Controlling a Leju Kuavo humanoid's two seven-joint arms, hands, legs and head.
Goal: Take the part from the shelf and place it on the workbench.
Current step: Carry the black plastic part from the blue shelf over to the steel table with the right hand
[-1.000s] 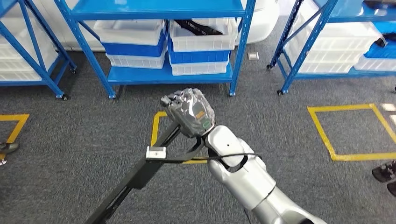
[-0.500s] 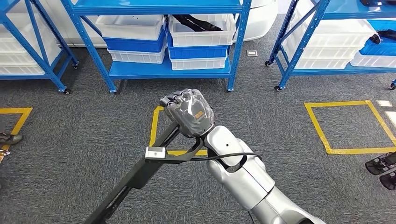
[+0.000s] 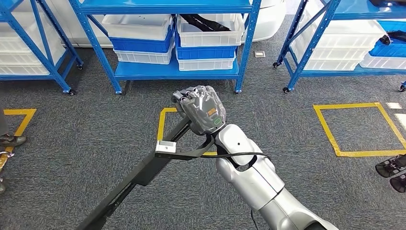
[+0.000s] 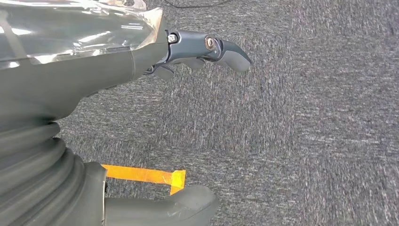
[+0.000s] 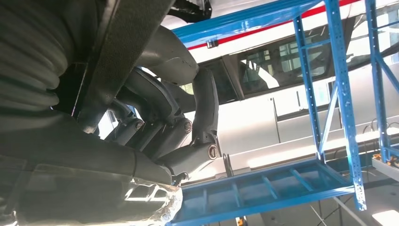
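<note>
My right hand point(image 3: 201, 111) is raised in front of me over the carpet and grips a long black bar-shaped part point(image 3: 143, 175). The part slants down toward the lower left. In the right wrist view the fingers point(image 5: 188, 136) curl around the same black part point(image 5: 127, 42). My left hand point(image 4: 94, 61) hangs above the grey carpet with fingers point(image 4: 207, 47) and thumb point(image 4: 179, 207) apart, holding nothing.
Blue shelf racks point(image 3: 172, 69) with white and blue bins point(image 3: 208, 36) stand ahead, another rack point(image 3: 335, 72) at the right. Yellow tape squares point(image 3: 364, 129) mark the carpet. A person's shoes show at the right edge point(image 3: 390, 167) and left edge point(image 3: 12, 140).
The whole view has shifted, so the camera has moved. My right hand still grips the part and sits slightly higher and further right in the picture.
</note>
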